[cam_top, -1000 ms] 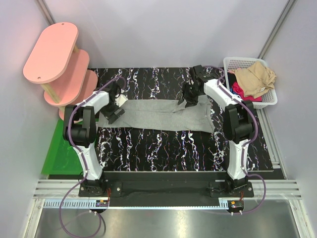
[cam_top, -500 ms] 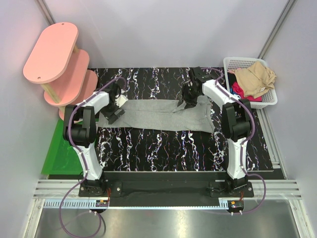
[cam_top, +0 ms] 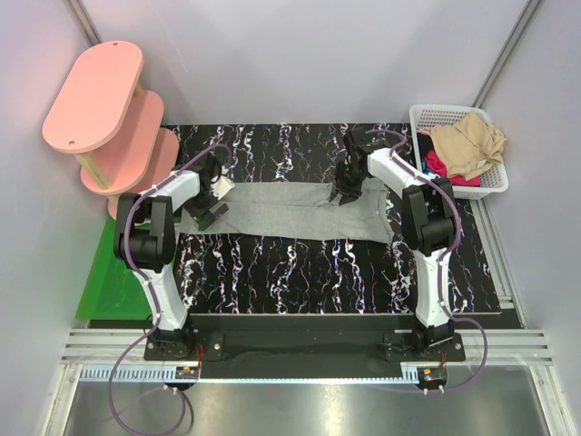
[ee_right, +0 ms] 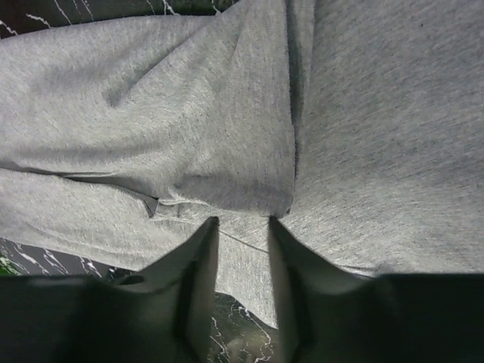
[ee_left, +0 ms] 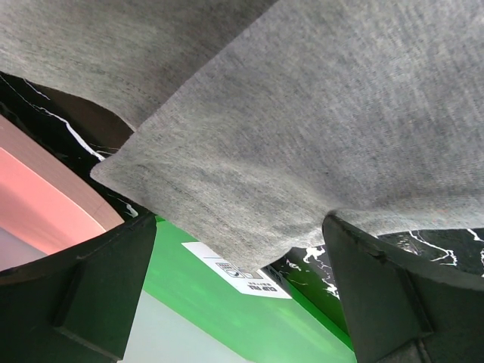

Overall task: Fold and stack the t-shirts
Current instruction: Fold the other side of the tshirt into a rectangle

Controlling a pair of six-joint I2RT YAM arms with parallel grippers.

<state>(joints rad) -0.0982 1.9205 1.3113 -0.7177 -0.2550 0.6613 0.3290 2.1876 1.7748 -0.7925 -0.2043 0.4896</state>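
Starting at the right tool (ee_right: 242, 221): its fingers are sitting with only a narrow gap between them, straddling a ridge where one layer of the grey t-shirt (ee_right: 227, 121) is lapping over another. Honestly I can't tell whether it's actually biting cloth or just hovering on it. The left tool (ee_left: 238, 223) is spread wide, and a loose corner of the shirt is lying between its fingers without being pinched. Zooming out, the shirt is lying as a long strip across the far half of the black marbled desk (cam_top: 290, 272), with the right tool near its far edge and the left tool at its left end. More shirts, a tan one (cam_top: 467, 145) and a red one (cam_top: 436, 165), are waiting in the white basket (cam_top: 490, 186) off to the right. I'm reading this as mid-fold on the first shirt, with nothing stacked yet. Next move is probably calling for the right tool briefly closing on the cloth and then opening again, with the left tool staying where it is.
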